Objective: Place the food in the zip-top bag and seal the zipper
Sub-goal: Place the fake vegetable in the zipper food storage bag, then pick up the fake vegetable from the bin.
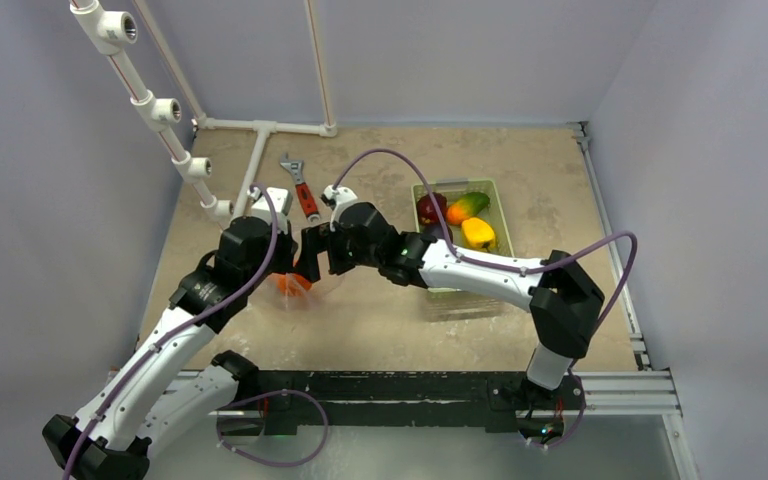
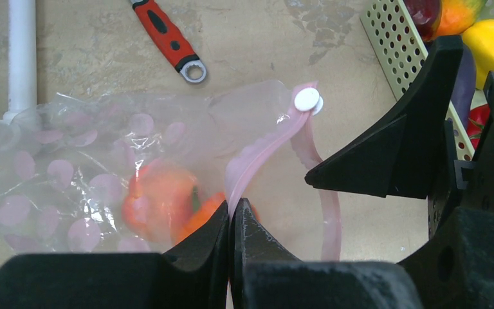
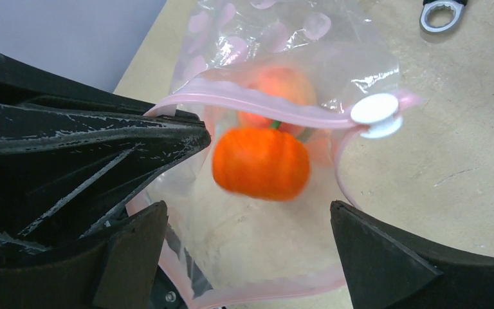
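Clear plastic, the one zip-top bag (image 2: 71, 167) lies on the worktop (image 1: 520, 160) left of centre, the left gripper (image 2: 230, 215) with its jaws clenched on the pink zipper (image 2: 257, 154). Two pieces are in: a reddish piece (image 3: 282, 84) deep inside and a pumpkin piece (image 3: 260, 163) at the mouth, below the right gripper (image 3: 248, 206), whose jaws are released. At least three pieces remain in the mesh basket (image 1: 508, 225) to the right, and the bag is unsealed.
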Tool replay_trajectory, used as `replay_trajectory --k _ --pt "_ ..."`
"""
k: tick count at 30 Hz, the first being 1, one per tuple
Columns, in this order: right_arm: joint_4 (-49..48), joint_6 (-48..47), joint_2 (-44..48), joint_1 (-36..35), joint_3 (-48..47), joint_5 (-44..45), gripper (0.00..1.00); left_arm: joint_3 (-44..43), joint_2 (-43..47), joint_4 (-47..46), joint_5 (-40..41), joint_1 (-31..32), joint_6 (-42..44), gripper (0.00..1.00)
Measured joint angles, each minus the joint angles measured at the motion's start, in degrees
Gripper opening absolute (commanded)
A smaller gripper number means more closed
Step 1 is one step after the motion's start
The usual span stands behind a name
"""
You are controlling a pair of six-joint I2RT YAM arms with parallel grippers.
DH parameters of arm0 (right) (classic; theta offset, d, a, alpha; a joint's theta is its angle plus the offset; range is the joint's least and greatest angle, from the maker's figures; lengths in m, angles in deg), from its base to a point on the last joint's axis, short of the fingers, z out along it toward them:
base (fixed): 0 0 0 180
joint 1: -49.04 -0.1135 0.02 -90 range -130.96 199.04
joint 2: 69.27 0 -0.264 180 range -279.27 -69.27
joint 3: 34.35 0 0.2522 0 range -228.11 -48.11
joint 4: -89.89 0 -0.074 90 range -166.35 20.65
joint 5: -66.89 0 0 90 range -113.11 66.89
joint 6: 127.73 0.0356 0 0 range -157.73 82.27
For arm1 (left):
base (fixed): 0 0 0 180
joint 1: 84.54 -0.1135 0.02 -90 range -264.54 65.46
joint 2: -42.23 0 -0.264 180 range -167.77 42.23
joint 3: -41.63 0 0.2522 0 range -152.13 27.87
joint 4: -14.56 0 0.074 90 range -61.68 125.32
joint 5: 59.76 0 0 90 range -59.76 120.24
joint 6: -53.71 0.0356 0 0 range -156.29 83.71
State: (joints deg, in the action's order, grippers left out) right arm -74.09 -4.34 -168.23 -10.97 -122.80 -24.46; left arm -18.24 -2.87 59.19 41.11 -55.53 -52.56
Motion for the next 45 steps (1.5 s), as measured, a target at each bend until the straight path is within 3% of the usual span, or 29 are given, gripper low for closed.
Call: replay_trajectory --k 12,25,45 --pt "3.7 0.7 6.8 0.0 -0.2 5.5 0.99 0.0 0.0 0.0 0.0 0.0 0.0 0.0" --pt "14.8 3.6 18.0 1.0 -0.2 20.3 0.99 0.0 0.0 0.0 0.0 0.0 0.0 0.0" --pt "20.9 3.9 23.6 21.7 11.5 25.6 0.97 0.0 0.0 0.0 0.0 0.0 0.0 0.0"
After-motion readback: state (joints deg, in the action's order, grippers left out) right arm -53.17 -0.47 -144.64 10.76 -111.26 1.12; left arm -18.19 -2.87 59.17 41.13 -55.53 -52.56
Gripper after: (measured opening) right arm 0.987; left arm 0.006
